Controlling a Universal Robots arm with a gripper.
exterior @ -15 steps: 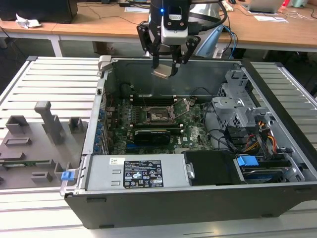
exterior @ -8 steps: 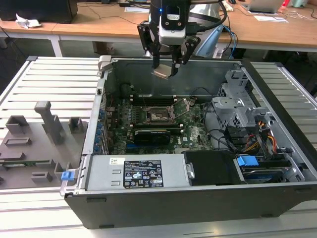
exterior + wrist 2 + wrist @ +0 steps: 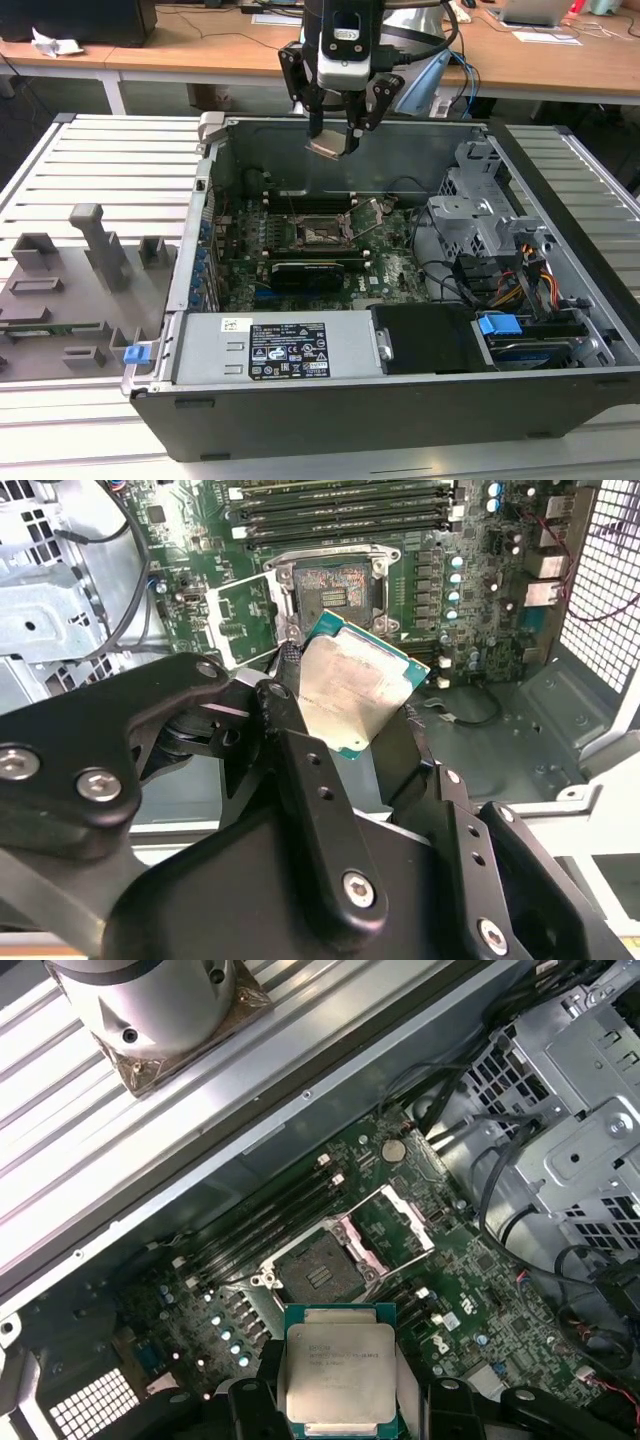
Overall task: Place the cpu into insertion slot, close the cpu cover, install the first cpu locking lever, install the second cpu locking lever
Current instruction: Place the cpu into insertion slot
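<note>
One open computer case (image 3: 350, 410) lies on its side on a slatted grey table (image 3: 110, 160), its inside turned upward. On the table at the exterior view's left stands a group of grey plastic fixtures (image 3: 95, 245), with a small blue clip (image 3: 135, 352) at the case's corner. Beyond the table runs a row of wooden tables (image 3: 200, 50) carrying papers and cables. Inside the case, a green motherboard (image 3: 390, 265) covers the floor, with a black expansion card (image 3: 310, 270) across it, a labelled power supply (image 3: 288, 350) along the near wall and a metal drive cage (image 3: 475, 205) toward the exterior view's right. The pincer (image 3: 335, 135) hangs above the far wall of the case, well clear of the board, grasping the cpu (image 3: 333, 147) by two opposite edges; the chip sits tilted between the black fingers (image 3: 290, 740). In both wrist views the cpu (image 3: 350, 685) (image 3: 340, 1370) fills the gap between them. The insertion slot (image 3: 322, 232) (image 3: 330, 585) (image 3: 315, 1272) lies bare beside the long memory slots (image 3: 340, 510). The cpu cover (image 3: 245, 620) (image 3: 395, 1222) is swung open and rests just beside the slot.
</note>
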